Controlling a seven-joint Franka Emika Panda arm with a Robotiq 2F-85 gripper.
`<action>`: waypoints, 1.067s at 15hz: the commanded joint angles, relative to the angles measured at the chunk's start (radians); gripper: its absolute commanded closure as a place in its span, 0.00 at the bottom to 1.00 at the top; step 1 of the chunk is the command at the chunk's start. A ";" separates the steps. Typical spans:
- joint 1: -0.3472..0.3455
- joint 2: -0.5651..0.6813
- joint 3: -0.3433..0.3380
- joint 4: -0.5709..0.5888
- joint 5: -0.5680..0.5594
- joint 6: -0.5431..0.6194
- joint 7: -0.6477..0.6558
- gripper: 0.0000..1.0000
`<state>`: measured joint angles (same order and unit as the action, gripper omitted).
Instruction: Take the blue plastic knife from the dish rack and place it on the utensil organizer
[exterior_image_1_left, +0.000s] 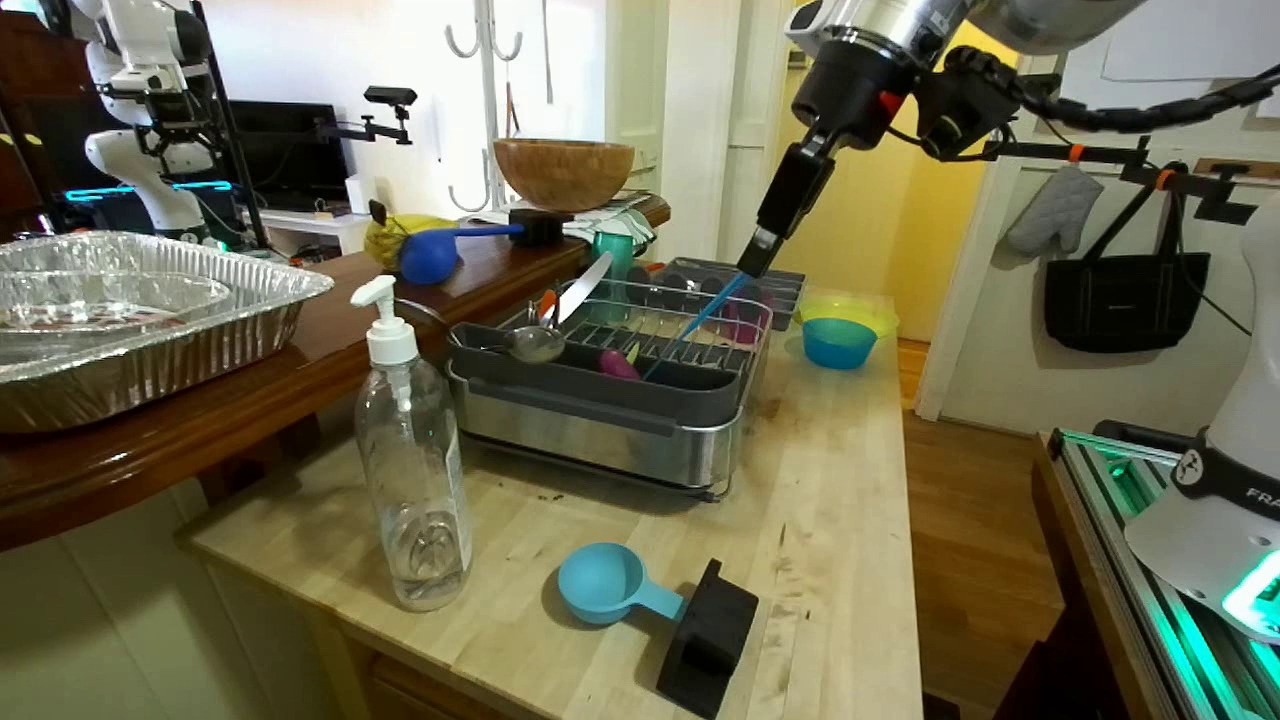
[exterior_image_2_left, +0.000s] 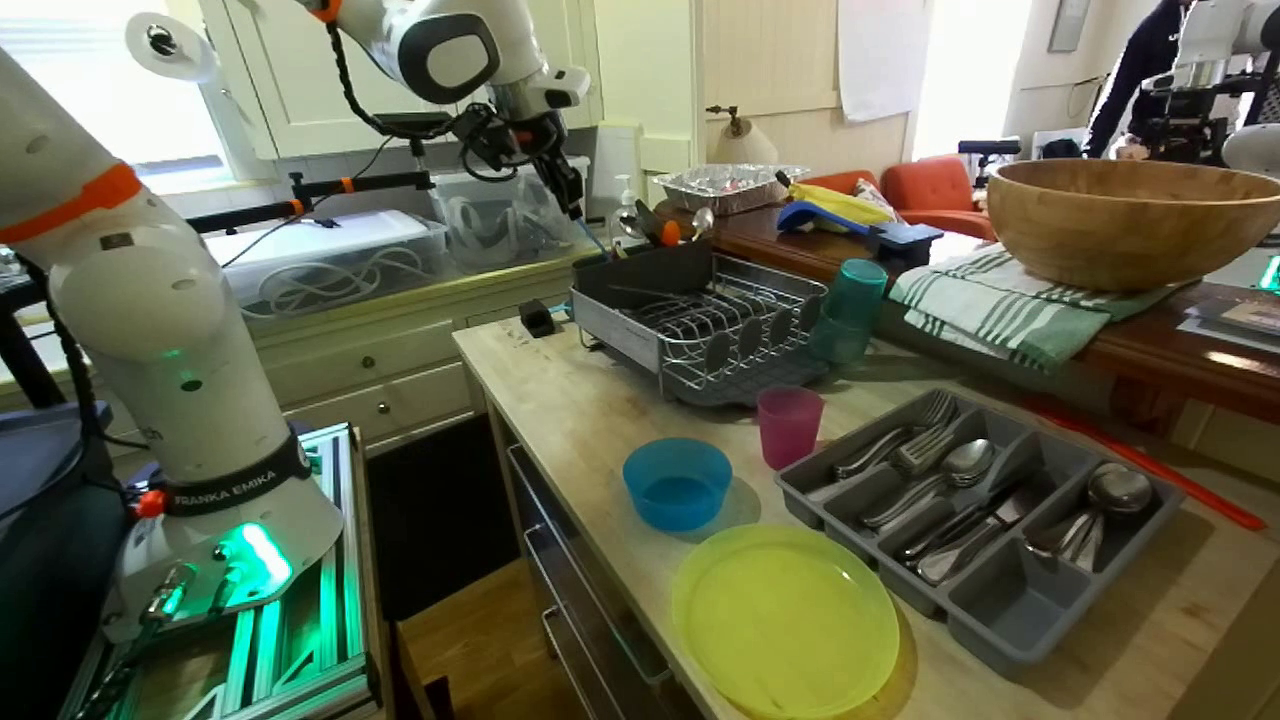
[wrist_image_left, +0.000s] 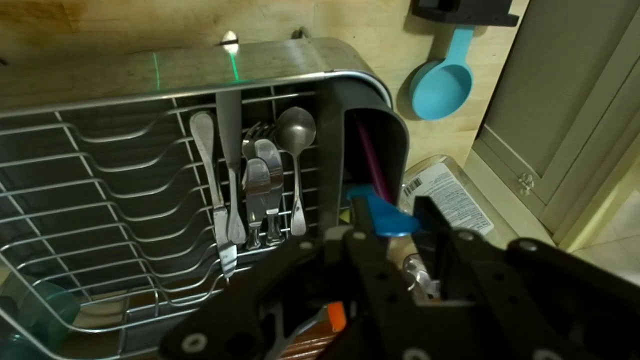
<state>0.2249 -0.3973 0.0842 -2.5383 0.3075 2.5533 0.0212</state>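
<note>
above the dish rack (exterior_image_1_left: 590, 441), the pincer (exterior_image_1_left: 760, 256) is clamped on the blue plastic knife (exterior_image_1_left: 712, 308); removal seems in hand, next calling for a lift clear.

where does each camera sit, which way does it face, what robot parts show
In an exterior view: at the counter end near the pump bottle, facing the dish rack, its caddy nearest; arm, gripper and part of base show.
In an exterior view: near the utensil organizer, facing the dish rack, its caddy farthest; arm, gripper and base show.
Wrist view: on the wrist, looking down on the dish rack; gripper at the bottom, holding the blue plastic knife.
Both exterior views share the dish rack, arm and blue bowl.
</note>
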 joint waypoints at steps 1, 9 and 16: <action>0.023 -0.080 -0.045 -0.007 0.046 -0.076 -0.071 0.93; -0.019 -0.226 -0.096 -0.015 0.008 -0.213 -0.104 0.93; -0.131 -0.349 -0.134 -0.045 -0.052 -0.305 -0.085 0.93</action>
<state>0.1454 -0.6701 -0.0358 -2.5482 0.2943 2.3004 -0.0675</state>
